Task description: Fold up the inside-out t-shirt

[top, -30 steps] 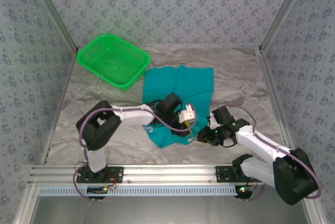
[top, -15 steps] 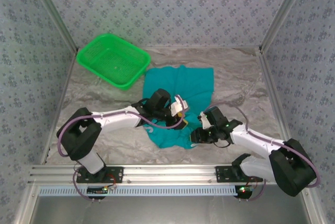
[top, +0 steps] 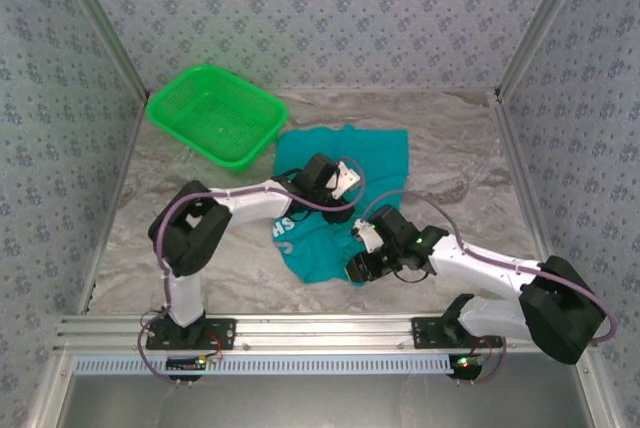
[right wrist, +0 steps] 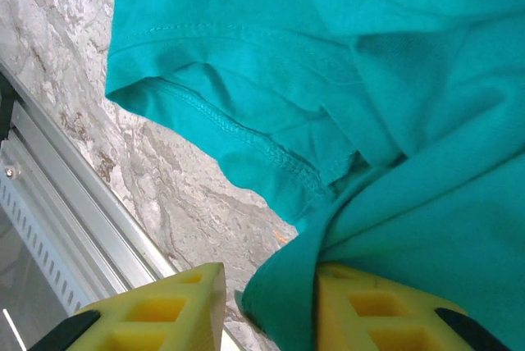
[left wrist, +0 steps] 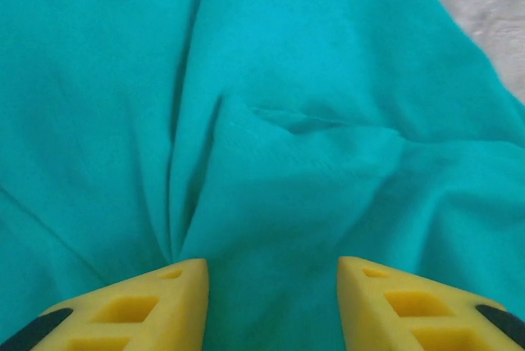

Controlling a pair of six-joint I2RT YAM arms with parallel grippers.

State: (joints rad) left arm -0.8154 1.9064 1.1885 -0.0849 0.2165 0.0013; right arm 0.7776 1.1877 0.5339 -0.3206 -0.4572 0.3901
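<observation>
At the far left the green basket [top: 214, 114] sits just beside the shirt's far corner. Next, the left gripper [left wrist: 272, 285] hovers over the t-shirt [top: 372, 160] with its jaws spread and nothing between them, only rumpled teal below. The shirt lies mid-table [top: 455, 148], bunched, with white lettering [top: 284, 229] showing at its near left edge. To the right, the right gripper [right wrist: 271, 308] holds its 2 fingers apart around a hanging hem fold [right wrist: 283, 285] that is not pinched. We judge the task barely begun: no clean fold yet, and flattening comes first.
</observation>
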